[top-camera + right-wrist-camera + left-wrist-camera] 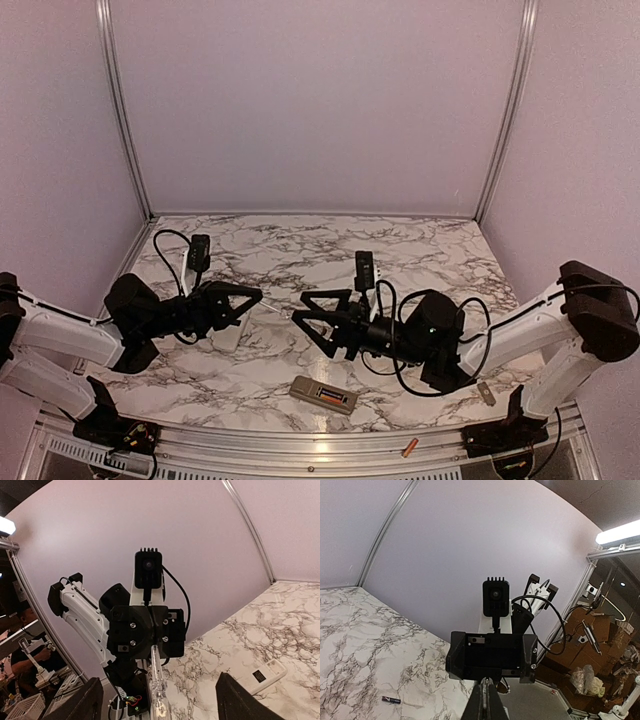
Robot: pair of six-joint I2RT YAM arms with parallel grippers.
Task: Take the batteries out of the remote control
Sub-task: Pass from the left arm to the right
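Left claw pinched shut, right claw spread wide at mid-frame, both apart from the open remote at lower centre, whose bay holds an orange battery: likely light, hard and slippery, best pinched across its middle.

The desk is white marble with grey-black veining, and the walls are pale lilac. The arms are white with black joints. The left gripper and right gripper are black. At 6 o'clock the grey remote control shows an orange-red battery in a dark bay. At 5 o'clock an orange battery lies on the silver rail. The left wrist view shows a blue-black battery at 7 o'clock. The right wrist view shows a white flat piece with a dark label at 4 o'clock.
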